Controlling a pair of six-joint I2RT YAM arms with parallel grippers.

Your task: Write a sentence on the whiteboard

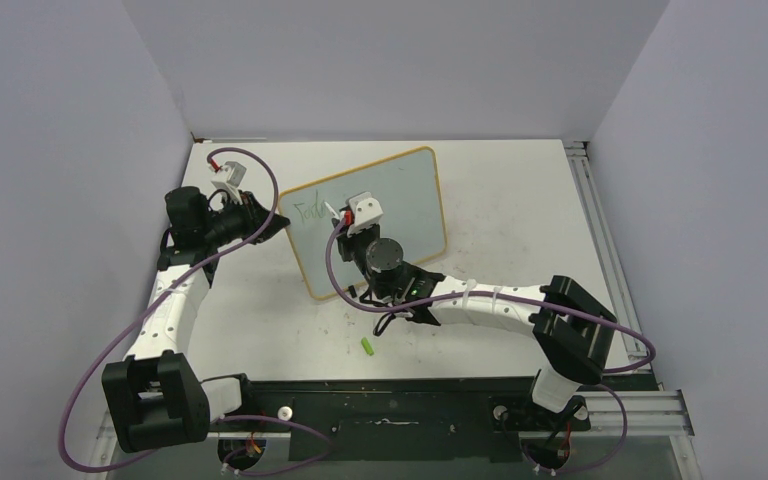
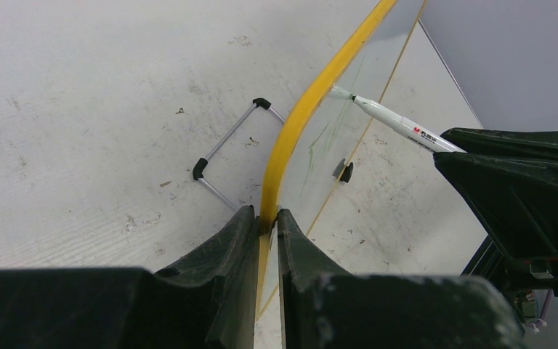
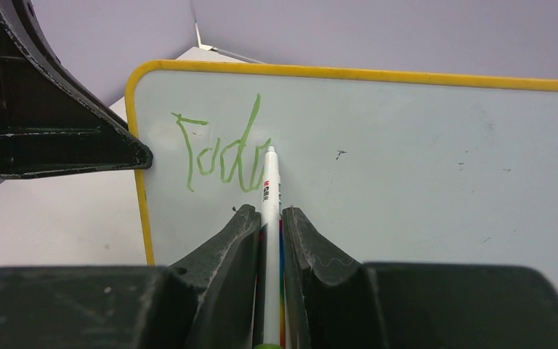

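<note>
The whiteboard (image 1: pixel 400 205) stands tilted up at the table's middle, with its yellow frame (image 2: pixel 290 138) and pale face (image 3: pixel 421 160) showing. My left gripper (image 2: pixel 265 213) is shut on the frame's left edge (image 1: pixel 282 225). My right gripper (image 3: pixel 265 211) is shut on a white marker (image 3: pixel 269 185), whose tip touches the board. The sentence (image 3: pixel 218 156) reads "Toda" in green at the board's upper left, with the tip at the last letter. The marker (image 2: pixel 399 125) also shows from the side in the left wrist view.
A green marker cap (image 1: pixel 368 346) lies on the table in front of the board. The board's wire stand (image 2: pixel 225 149) and a black clip foot (image 2: pixel 346 172) rest on the scuffed tabletop. Grey walls close in the table; a metal rail (image 1: pixel 600 230) runs along its right edge.
</note>
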